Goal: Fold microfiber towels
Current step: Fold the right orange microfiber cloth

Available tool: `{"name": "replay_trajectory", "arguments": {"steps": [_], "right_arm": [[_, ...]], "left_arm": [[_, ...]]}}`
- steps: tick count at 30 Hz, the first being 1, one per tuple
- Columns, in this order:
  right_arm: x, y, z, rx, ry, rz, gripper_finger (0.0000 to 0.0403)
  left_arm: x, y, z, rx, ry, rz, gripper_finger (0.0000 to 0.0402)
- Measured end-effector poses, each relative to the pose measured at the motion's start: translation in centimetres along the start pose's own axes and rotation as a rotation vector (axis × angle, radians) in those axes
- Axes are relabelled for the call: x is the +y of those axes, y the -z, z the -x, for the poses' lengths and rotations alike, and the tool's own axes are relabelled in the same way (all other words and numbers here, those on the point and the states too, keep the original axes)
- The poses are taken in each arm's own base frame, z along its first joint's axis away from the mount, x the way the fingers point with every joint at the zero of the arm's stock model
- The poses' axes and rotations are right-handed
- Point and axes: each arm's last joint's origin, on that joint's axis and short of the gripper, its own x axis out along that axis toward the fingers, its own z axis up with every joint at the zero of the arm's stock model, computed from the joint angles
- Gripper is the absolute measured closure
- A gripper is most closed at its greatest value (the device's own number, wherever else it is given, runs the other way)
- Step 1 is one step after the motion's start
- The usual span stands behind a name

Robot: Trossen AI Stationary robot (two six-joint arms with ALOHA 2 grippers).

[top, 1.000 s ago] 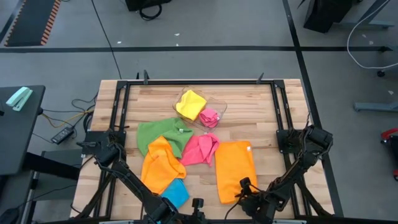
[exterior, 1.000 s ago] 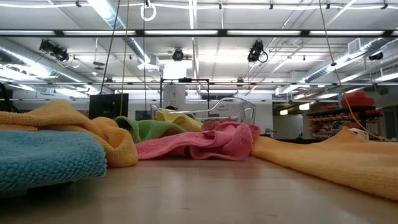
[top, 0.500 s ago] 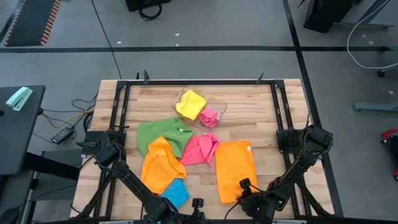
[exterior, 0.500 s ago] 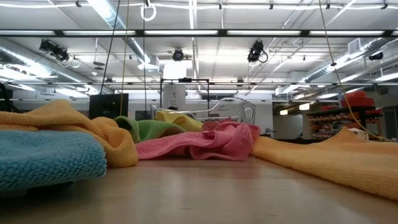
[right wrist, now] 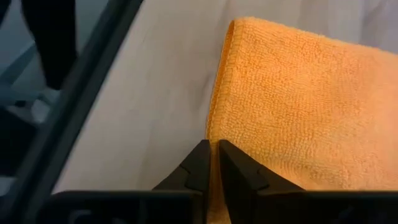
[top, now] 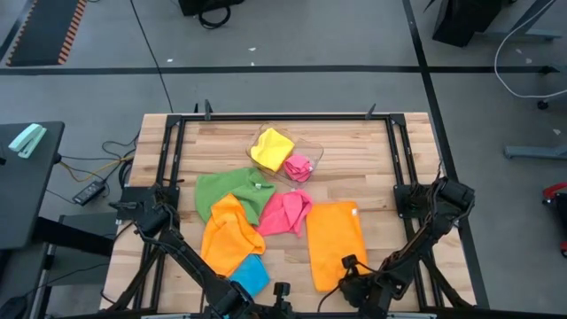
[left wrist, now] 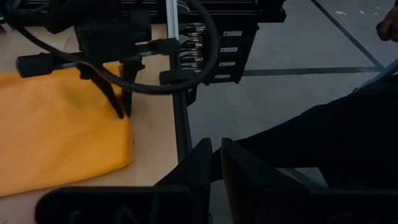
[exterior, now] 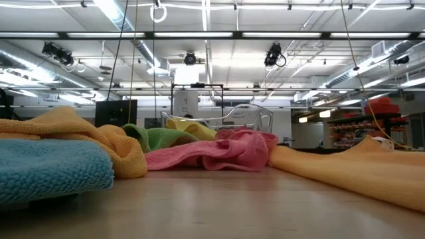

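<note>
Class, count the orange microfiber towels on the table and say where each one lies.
2. One orange towel lies flat near the right gripper; a crumpled orange towel lies left of it, overlapping the green towel. Others may be hidden underneath.

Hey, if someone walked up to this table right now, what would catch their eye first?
Probably the bright scatter of crumpled microfiber towels mid-table: green, pink, orange and blue. To their right lies a flat orange microfiber towel, whose near edge the right gripper pinches. A clear plastic tray behind holds yellow and pink cloths.
</note>
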Motion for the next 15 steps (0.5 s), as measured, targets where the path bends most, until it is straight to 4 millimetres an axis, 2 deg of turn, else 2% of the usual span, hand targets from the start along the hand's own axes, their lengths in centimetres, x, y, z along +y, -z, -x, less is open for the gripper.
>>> {"name": "replay_trajectory", "arguments": {"steps": [6, 15], "right_arm": [[0.4, -0.9, 1.0, 0.002, -0.075, -0.047, 0.0362], [0.9, -2.4, 1.8, -0.026, -0.074, -0.071, 0.0362]], "left_arm": [[0.0, 0.0, 0.0, 0.0, 0.0, 0.0, 0.0356], [0.0, 0.0, 0.0, 0.0, 0.0, 0.0, 0.036]]}}
